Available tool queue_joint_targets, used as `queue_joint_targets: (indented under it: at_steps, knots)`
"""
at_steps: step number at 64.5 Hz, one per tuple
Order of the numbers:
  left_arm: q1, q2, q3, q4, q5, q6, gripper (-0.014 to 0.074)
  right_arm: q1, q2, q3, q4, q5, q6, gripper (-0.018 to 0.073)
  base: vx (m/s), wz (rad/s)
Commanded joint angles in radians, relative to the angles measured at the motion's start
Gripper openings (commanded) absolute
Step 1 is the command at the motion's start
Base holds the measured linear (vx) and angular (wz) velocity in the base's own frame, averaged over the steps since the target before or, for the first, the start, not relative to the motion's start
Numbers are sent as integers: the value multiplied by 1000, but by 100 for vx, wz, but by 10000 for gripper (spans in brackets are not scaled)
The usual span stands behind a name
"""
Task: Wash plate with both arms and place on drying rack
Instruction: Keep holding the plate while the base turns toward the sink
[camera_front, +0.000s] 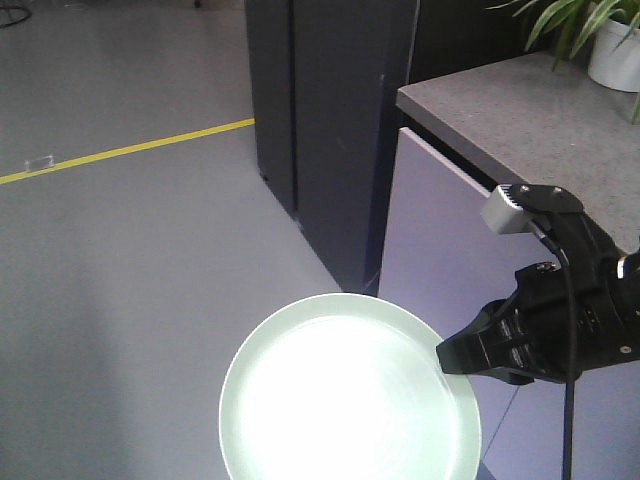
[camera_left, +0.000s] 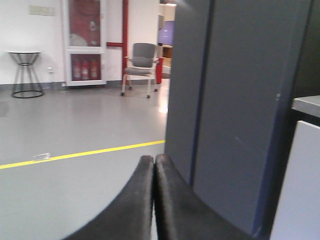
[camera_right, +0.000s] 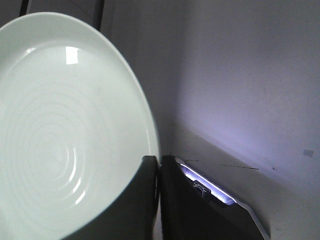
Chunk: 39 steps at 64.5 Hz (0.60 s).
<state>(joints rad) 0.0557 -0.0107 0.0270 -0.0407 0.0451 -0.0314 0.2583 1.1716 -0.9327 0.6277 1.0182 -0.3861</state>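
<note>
A plate (camera_front: 345, 400) is being pinched at its two o'clock rim by the right gripper (camera_front: 447, 357), risking a slip; the left gripper (camera_left: 154, 167) is being shown closed, empty.

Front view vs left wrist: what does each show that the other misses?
Front only: plate, its rim pinched by the right gripper, and a plant. Left wrist only: left gripper, shut on nothing, a chair and a wire table. Both: yellow floor line, dark cabinet, counter.
</note>
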Motion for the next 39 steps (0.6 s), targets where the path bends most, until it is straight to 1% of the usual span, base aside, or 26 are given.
queue_joint_targets:
  at_steps: [1,39]
  knots:
    - [-4,-13,-26,-1,-74,-3,-6,-3,-21,-26,42,-28,-11,-4,14,-47]
    - [-4,-13,-26,-1,-74,-3,-6,-3,-21,-26,42,-28,-11,-4,14,-47]
